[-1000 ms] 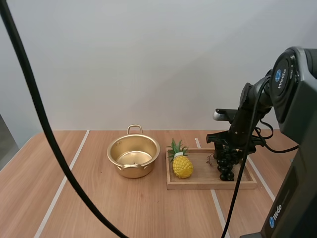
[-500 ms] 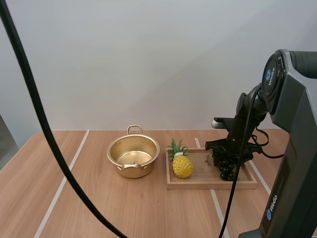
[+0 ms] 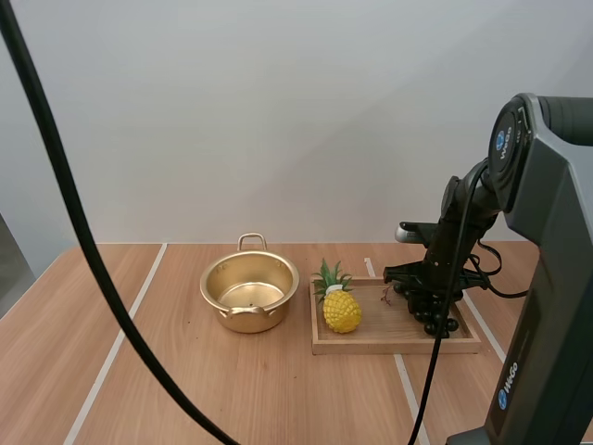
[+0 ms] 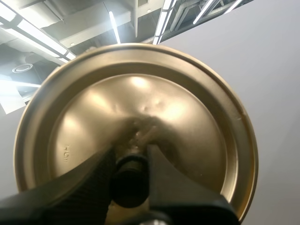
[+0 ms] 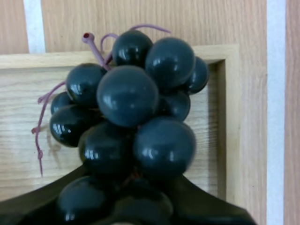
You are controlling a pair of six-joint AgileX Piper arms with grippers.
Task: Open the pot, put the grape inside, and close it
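The golden pot [image 3: 250,290] stands open on the table, left of the wooden tray [image 3: 371,345]. Its lid [image 4: 187,122] is up close in the left wrist view, where my left gripper [image 4: 131,165] is shut on the lid's dark knob. The dark bunch of grapes [image 3: 434,315] lies at the tray's right end, with my right gripper [image 3: 422,289] down on it. In the right wrist view the fingers of my right gripper [image 5: 125,190] pinch the near berries of the grapes [image 5: 129,112] over the tray's corner [image 5: 224,117].
A yellow toy pineapple [image 3: 341,306] stands at the tray's left end, between the pot and the grapes. My right arm's bulky link [image 3: 547,278] rises at the table's right side. Bare wooden tabletop with white stripes [image 3: 111,352] lies left and in front of the pot.
My right gripper has come down lower onto the grapes over the tray, and the bunch has shifted slightly to the right. The pot and the pineapple have not moved.
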